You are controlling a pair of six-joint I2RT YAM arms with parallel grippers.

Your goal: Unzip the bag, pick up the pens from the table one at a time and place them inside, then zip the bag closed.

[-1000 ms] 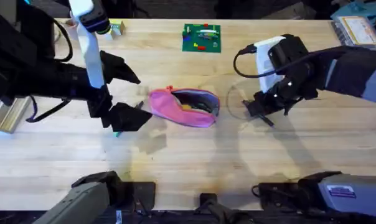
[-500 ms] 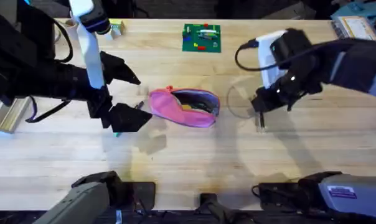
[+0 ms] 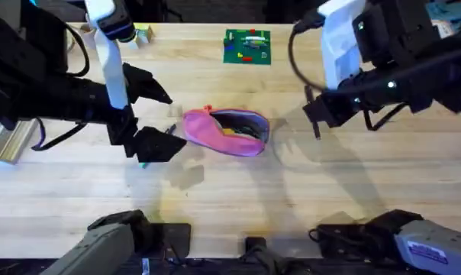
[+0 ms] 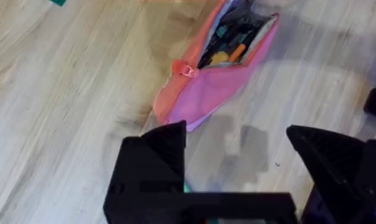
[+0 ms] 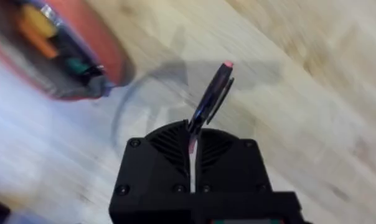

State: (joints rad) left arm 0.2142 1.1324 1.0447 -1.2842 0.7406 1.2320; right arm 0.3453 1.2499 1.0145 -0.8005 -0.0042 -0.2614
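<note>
Bag point(image 3: 227, 131): pink, unzipped, lying mid-bench point(image 3: 238, 198), well clear of every edge; bare wood toward the near edge. Left claw point(image 4: 238, 158): spread wide, holding nothing, raised just beside the bag's pull end; a green sliver beneath it, too hidden to identify. Right claw point(image 5: 193, 138): raised beyond the bag's other end, pinched on a black pen point(image 5: 211, 96), apart from the bag. Green board point(image 3: 247, 46): near the far edge.
</note>
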